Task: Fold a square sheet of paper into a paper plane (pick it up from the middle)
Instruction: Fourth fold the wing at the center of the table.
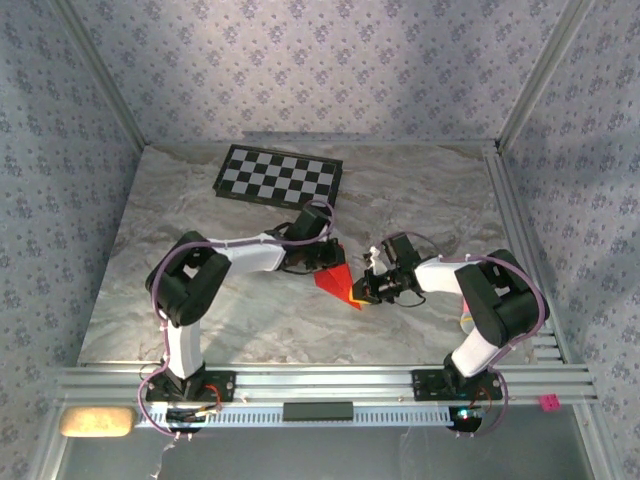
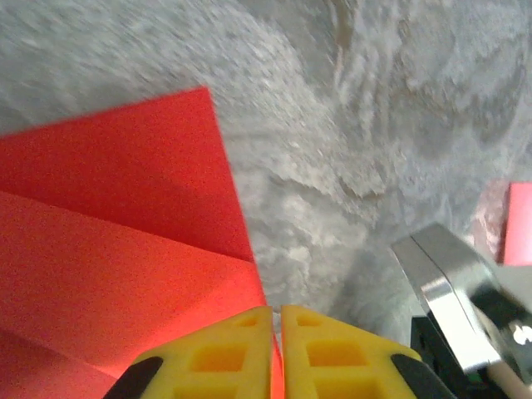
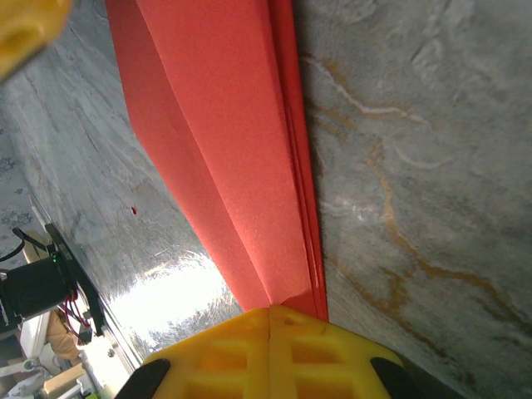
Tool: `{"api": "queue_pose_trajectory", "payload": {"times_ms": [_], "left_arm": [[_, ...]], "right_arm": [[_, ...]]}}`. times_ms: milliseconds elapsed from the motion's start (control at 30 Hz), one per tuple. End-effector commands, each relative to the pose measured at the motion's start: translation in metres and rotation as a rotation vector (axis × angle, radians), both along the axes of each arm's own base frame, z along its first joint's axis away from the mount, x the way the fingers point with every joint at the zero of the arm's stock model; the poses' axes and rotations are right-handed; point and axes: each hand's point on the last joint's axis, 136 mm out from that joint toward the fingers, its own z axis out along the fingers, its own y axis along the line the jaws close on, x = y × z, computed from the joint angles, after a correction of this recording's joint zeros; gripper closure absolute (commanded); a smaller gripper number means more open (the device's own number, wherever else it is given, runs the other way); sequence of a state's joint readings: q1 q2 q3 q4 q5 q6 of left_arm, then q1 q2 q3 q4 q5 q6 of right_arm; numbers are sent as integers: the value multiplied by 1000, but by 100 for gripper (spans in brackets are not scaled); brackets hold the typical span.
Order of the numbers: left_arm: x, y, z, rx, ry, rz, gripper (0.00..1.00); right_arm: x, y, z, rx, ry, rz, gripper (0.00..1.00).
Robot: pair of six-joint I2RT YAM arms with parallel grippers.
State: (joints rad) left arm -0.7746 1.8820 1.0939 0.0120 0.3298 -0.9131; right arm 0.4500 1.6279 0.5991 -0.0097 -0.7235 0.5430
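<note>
A: Red paper (image 1: pixel 335 282), where?
B: Down on marble table (image 1: pixel 200 300), approx ctr, slightly right. Folded into several layers w/ long crease. Narrows to a tip toward near right.

A: Left gripper (image 2: pixel 277 332)?
B: On paper's far-left side. Yellow fingertips pinched nearly together, thin red strip visible btwn them at paper's edge. Not holding paper.

A: Right gripper (image 3: pixel 270 332)?
B: At near-right tip. Fingertips pressed tight, stacked folded edges running straight into them. Clamped on paper.

A: Spacing btwn the two?
B: Close together, facing each other across paper. Arms angled inward from near edge.

A: Anything else around?
B: Checkerboard (image 1: pixel 278 175), black & white, flat at far side, left of ctr. Apart from paper and right gripper, close to left one.
</note>
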Motion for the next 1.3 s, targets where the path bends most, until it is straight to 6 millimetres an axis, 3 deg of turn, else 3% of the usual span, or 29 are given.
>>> {"api": "queue_pose_trajectory", "payload": {"times_ms": [0,167,467,1000,1267], "left_arm": [[-9,-4,-12,-28,48,12,89],[-10,9,-36,9,58,33,90],[10,33,-48,61,7,29,88],[57,81,-48,113,-27,91,87],[74,87,-30,118,-53,95,87]], "right_arm": [[-23,-26,-39,-163,123,-42,100],[-24,-28,-41,-170,128,-44,100],[-29,-33,-47,-183,135,-40,100],[-30,-35,-45,-174,131,-40,100],[-29,-33,-43,-158,129,-32,100]]}}
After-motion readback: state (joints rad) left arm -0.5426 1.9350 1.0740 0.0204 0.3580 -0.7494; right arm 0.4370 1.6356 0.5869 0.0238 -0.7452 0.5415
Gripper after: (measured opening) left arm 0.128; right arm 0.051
